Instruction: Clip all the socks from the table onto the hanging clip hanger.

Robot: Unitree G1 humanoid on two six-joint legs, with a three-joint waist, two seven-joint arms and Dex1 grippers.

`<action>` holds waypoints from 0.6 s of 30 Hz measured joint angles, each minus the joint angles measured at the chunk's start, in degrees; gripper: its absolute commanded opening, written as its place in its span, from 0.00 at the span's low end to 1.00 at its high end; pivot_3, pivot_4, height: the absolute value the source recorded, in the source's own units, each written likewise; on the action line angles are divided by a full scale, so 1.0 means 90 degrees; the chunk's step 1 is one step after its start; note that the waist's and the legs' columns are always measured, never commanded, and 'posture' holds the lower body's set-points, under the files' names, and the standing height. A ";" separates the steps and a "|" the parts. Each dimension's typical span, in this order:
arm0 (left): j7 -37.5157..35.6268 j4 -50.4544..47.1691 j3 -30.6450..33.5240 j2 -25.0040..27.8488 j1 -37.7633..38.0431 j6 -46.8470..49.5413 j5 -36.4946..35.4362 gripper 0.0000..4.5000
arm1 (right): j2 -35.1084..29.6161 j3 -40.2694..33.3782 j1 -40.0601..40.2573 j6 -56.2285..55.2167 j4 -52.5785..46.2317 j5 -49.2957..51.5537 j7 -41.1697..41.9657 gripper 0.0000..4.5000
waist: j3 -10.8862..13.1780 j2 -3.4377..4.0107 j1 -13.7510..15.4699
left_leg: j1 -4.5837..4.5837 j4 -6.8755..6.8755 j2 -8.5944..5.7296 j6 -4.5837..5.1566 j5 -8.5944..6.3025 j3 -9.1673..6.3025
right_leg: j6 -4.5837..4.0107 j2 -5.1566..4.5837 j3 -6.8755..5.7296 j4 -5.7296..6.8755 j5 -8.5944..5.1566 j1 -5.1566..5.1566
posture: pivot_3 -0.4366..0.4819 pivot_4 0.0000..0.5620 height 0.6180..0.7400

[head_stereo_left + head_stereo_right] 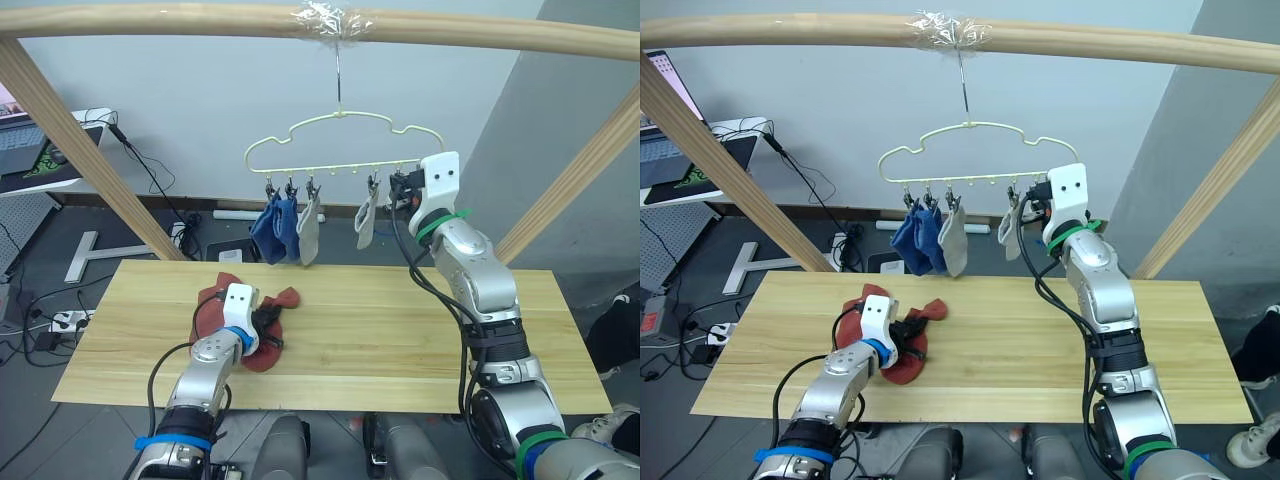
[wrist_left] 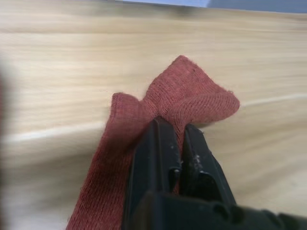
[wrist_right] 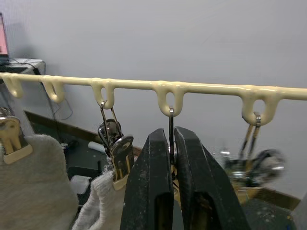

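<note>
While the left gripper rests low on the table, its 2 black fingers are pinched together on a fold of a rust-red sock. That sock lies bunched on the wooden planks toward the left side, beside a 2nd rust-red sock. Above the table's far edge, the clip hanger hangs by its hook from a wooden pole. From its left clips hang 2 blue socks and 1 light grey sock. Further right hangs a 2nd light grey sock. Just right of it, the right gripper is raised to the hanger, its fingers pressed together around a metal clip.
</note>
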 measured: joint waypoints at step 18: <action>-0.0195 -0.2722 -0.0609 -0.1035 -0.0933 -0.0098 -0.0431 0.02 | 0.0315 -0.2438 -0.1364 0.4844 -0.0282 0.2835 -0.0846 0.00 | 0.0003 0.0001 0.0001 | -0.0026 -0.0001 -0.0003 0.0003 0.0000 -0.0004 | -0.0001 0.0002 -0.0003 -0.0011 0.0002 -0.0007 | 0.48 0.39 1.00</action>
